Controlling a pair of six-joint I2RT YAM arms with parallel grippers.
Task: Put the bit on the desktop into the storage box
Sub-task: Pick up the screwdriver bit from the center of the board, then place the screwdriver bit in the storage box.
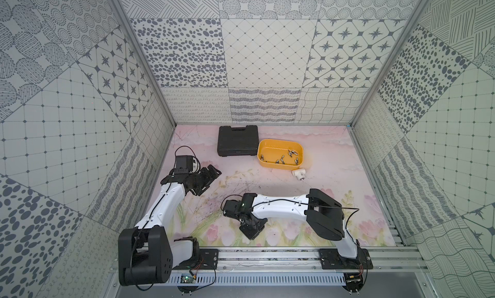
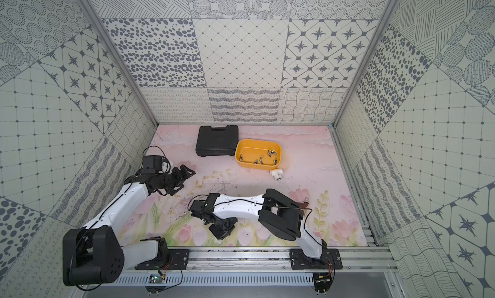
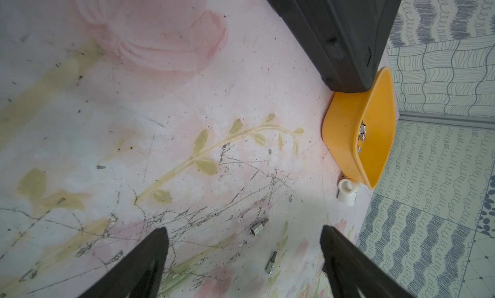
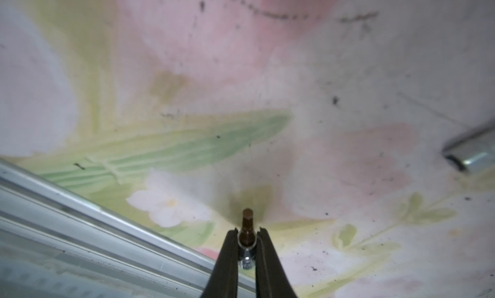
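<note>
Now, several bits inside the storage box

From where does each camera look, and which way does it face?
Top views: high behind left arm and right arm, looking down at table, storage box, black case.
Left wrist: low, facing storage box; open left gripper frames two loose bits.
Right wrist: near table; right gripper shut on a bit.
Shared: top views, left wrist: storage box.

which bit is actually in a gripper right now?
The brown-tipped bit, clamped in the right gripper. All other bits lie loose on the mat or inside the yellow storage box.
</note>
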